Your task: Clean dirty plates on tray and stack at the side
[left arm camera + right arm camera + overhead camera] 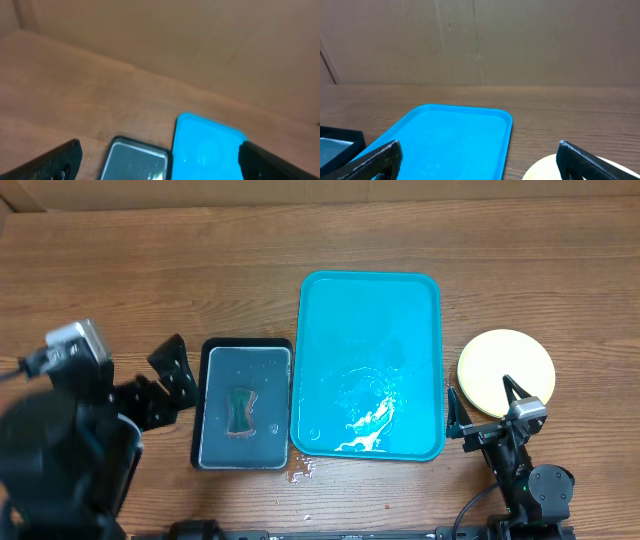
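At mid-table lies the tray (420, 310), long side running away from the robot. No plate is on it; white wet streaks (368, 430) mark its near end. A few drops (300, 470) sit on the table (120, 270) by its near left corner.

Just left of it, nearly touching, is a black tray (210, 350) holding shallow water and a green sponge (240, 412) near the middle.

Right of the tray, apart from it, the plates (505, 360) rest on the table. From above they show as one yellow-green disc, so I cannot tell how many are piled.

The right gripper (478, 386) hovers at the near edge of the plates. Its fingers are spread wide, with one by the tray's right rim and the other over the disc, and hold nothing.

The left gripper (178, 376) sits just left of the black tray, its fingers also wide apart and empty. Its wrist view looks over both trays.
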Controlling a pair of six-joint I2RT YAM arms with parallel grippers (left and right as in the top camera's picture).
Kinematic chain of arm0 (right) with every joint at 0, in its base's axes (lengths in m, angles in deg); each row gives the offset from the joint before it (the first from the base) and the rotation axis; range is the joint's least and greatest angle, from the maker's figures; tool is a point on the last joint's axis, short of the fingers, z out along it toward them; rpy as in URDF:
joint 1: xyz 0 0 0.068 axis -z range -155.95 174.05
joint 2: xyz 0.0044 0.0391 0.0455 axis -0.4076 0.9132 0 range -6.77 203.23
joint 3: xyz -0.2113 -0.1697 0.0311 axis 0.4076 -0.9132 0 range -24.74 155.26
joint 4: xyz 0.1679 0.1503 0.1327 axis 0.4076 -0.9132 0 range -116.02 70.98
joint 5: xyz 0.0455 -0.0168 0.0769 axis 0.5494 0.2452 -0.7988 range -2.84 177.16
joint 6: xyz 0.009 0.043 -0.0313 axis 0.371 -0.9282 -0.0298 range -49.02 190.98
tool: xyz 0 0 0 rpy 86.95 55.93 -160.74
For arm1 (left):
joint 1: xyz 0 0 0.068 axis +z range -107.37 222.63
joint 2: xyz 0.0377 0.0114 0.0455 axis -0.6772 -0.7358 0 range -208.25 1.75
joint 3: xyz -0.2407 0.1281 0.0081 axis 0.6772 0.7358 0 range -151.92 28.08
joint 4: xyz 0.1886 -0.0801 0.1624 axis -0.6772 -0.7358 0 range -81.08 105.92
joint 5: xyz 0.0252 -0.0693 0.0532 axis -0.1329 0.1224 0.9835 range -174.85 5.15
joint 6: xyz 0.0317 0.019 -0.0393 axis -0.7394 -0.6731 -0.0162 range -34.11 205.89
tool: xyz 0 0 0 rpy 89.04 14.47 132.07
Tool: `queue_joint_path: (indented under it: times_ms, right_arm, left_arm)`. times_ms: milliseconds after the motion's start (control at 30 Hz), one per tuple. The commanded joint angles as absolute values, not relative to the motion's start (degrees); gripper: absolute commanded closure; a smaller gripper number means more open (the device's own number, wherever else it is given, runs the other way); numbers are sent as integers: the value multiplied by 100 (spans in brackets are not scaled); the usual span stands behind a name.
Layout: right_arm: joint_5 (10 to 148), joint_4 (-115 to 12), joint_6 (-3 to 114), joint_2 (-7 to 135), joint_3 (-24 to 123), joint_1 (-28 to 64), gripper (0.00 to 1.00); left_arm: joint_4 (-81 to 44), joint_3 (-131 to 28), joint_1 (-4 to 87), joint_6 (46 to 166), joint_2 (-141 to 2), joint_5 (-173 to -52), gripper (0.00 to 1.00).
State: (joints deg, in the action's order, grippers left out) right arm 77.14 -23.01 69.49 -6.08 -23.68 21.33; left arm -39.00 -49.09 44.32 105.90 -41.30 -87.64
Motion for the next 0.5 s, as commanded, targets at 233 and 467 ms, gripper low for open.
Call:
queue_joint_path:
  times_ms: [233, 467]
  right_arm:
    - [7769, -2270, 6953, -661, -2429, 2107, 0]
    - [7769, -2270, 6953, -661, -2429, 2107, 0]
  left_arm:
    - [-1589, -1317, 4259, 9782, -1787, -9413, 0]
    - [-614, 256, 4168, 9565, -604, -9356, 0]
